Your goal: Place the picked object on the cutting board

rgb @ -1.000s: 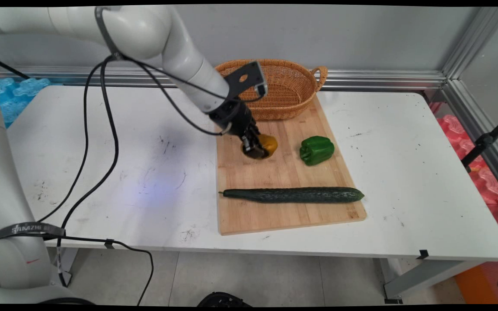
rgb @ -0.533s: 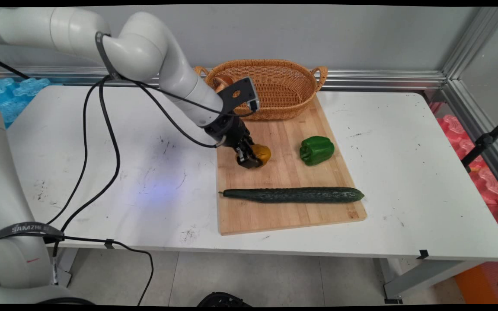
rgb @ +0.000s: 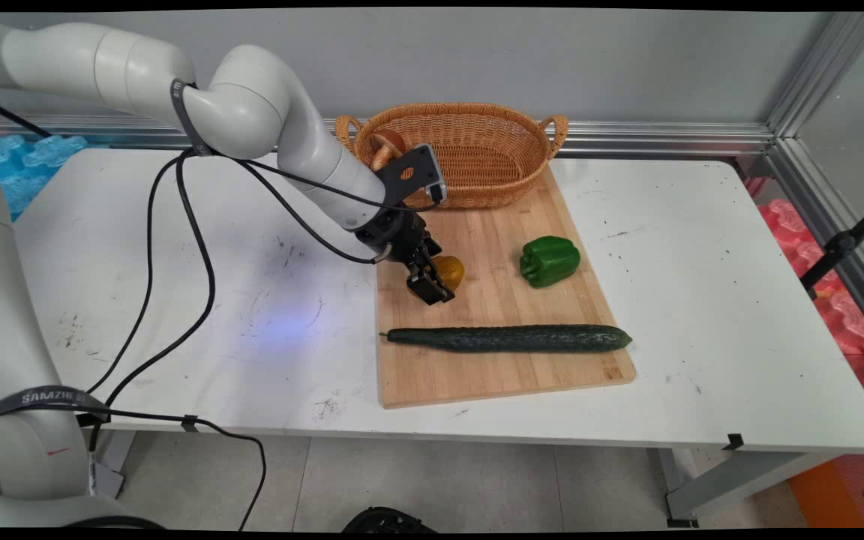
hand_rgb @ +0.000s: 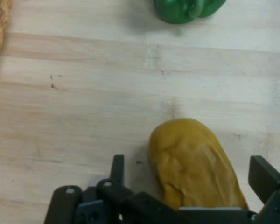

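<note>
Robot lab — aluminium-framed enclosure (rgb: 792, 112), scuffed white table (rgb: 702, 300).

White multi-link robot arm (rgb: 282, 142) enters from upper left, upper link roughly level, then bends at a rounded elbow joint and slopes down toward the right. Black cables (rgb: 192, 247) hang from a strap at the elbow and loop down along the arm's left side; one thinner cable runs along the forearm to the wrist. A flat black camera bracket (rgb: 411, 174) stands out from the wrist, angled up and right. Black two-finger gripper (rgb: 432, 283) points down and slightly right, low over the surface. In the hand view the jaws stand apart, one fingertip (hand_rgb: 117, 167) at left, the other at right edge, linkage filling the bottom edge.
</note>
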`<action>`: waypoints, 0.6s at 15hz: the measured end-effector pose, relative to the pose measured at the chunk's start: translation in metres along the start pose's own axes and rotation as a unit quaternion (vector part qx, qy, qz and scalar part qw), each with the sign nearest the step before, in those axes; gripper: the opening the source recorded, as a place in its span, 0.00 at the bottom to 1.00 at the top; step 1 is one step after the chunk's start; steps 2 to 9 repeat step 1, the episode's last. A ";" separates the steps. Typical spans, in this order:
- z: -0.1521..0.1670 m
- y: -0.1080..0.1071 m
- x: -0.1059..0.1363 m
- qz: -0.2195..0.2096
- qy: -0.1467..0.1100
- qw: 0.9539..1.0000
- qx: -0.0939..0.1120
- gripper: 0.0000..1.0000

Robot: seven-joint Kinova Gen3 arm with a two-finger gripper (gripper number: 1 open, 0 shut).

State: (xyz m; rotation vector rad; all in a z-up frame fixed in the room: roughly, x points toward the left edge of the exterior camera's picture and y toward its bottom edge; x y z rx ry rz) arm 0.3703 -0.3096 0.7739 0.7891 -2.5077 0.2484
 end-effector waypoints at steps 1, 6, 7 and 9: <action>0.001 -0.001 0.000 -0.001 0.002 1.000 0.001 1.00; 0.001 -0.001 0.000 -0.001 0.002 1.000 0.001 1.00; 0.001 -0.001 0.000 -0.001 0.002 1.000 0.001 1.00; 0.001 -0.001 0.000 -0.001 0.002 1.000 0.001 1.00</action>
